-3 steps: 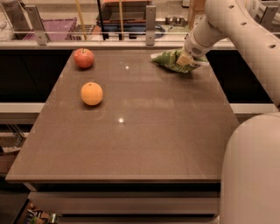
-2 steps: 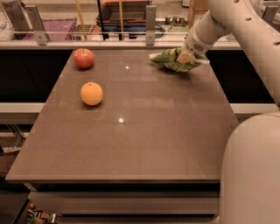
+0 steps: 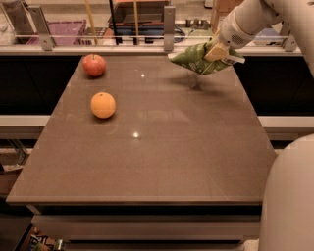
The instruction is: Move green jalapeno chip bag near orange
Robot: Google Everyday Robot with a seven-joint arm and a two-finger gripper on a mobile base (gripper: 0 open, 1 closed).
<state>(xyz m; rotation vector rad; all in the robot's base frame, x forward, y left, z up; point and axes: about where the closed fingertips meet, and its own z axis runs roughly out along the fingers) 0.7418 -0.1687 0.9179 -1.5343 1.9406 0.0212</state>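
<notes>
The green jalapeno chip bag (image 3: 196, 60) hangs in the air above the far right part of the brown table (image 3: 162, 157), with its shadow on the tabletop below it. My gripper (image 3: 214, 52) is shut on the bag's middle and holds it up. The orange (image 3: 103, 105) sits on the left side of the table, well to the left of the bag and nearer to me.
A red apple (image 3: 94, 64) sits at the far left of the table, behind the orange. A rail with posts (image 3: 169, 22) and shelves with bins runs behind the far edge. My white arm (image 3: 265, 12) reaches in from the upper right, and my body (image 3: 289, 196) fills the lower right.
The gripper has lifted the chip bag off the tabletop; it now hangs above the far right part of the table. The orange and apple have not moved.
</notes>
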